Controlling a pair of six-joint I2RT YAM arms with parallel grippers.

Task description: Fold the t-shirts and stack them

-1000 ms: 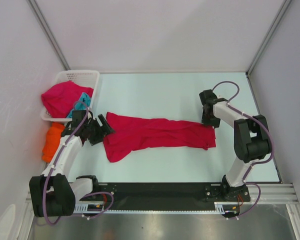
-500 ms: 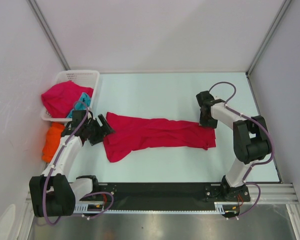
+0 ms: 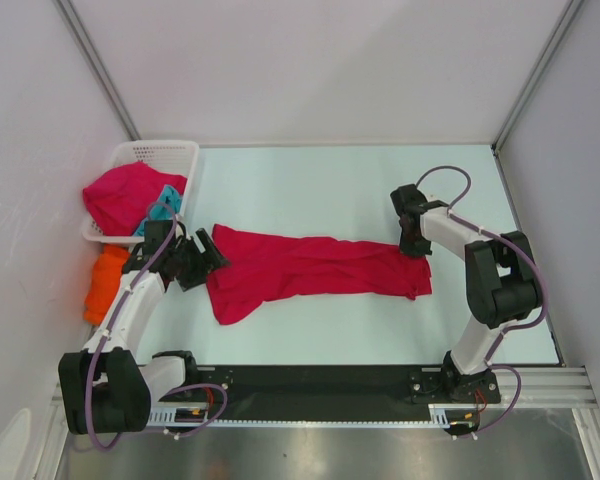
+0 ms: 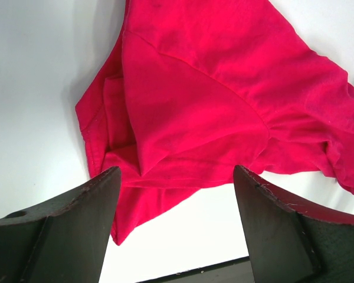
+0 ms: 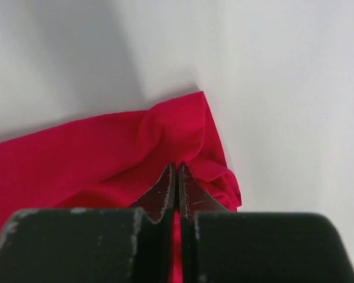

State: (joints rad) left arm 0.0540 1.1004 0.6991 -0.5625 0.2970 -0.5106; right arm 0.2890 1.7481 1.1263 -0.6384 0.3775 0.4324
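Pale mint desk (image 3: 310, 190) between white walls carries the work. At its far left a white lattice basket (image 3: 165, 152) holds a bunched crimson t-shirt (image 3: 125, 192) with a teal t-shirt (image 3: 160, 212) peeking out beside it. An orange t-shirt (image 3: 105, 280) slumps just near of the basket at the desk's left edge. Right of that, the left tool (image 3: 214, 262) hangs released, jaws wide apart, over the left end of the spread crimson t-shirt (image 3: 310, 268), gripping nothing. That shirt lies mid-desk as a long rumpled band running left to right. It is doubled over itself at the left, with a seam ridge and a loose corner pointing near, and creased toward the right. At its far right corner the right tool (image 5: 176, 177) is clenched on a pinch of cloth, which puckers around the tips. To do this step well, I judge the left tool should close on the matching left corner before either arm lifts, so both ends rise together and the cloth draws flat rather than twisting.
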